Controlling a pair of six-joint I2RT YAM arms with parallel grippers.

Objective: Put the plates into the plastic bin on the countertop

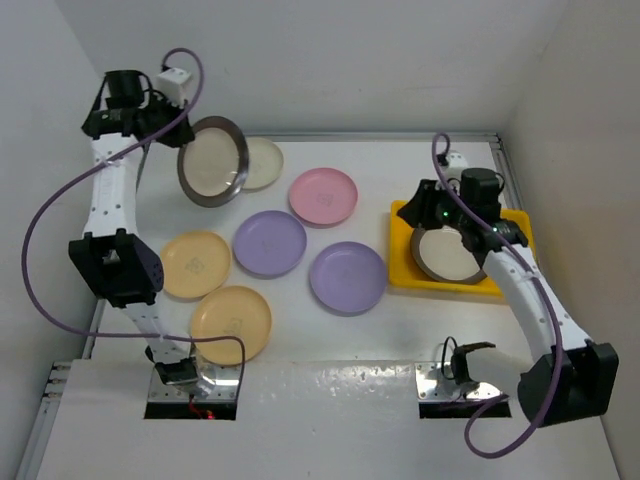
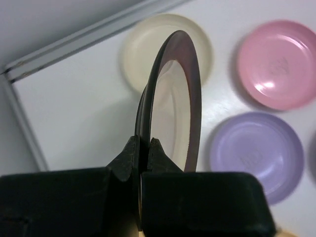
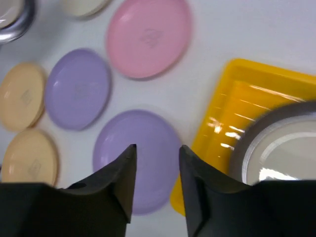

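Transfer step, one plate lifted edge-on. The left tool (image 2: 143, 143), pressed together on the rim of a silver plate (image 2: 173, 98), holds it clear of the bench (image 1: 320, 335) near the cream plate (image 2: 140, 54). The next move calls for carrying it across to the plastic bin (image 3: 232, 98). The right tool (image 3: 157, 149), part spread and empty, hovers over the bin, where a second silver plate (image 3: 281, 148) lies

Bright, even light from above; flat white countertop (image 1: 420, 325) nearly washed out, shadows on it soft and short. Glare streaks on shallow bright yellow plastic bin (image 3: 247, 89), hot spot on round pink plate (image 2: 279, 64). Left gripper (image 2: 143, 140) dark, blurred near lens; held silver-rimmed round plate (image 2: 173, 113) shadowed along rim. Right wrist view soft overall.
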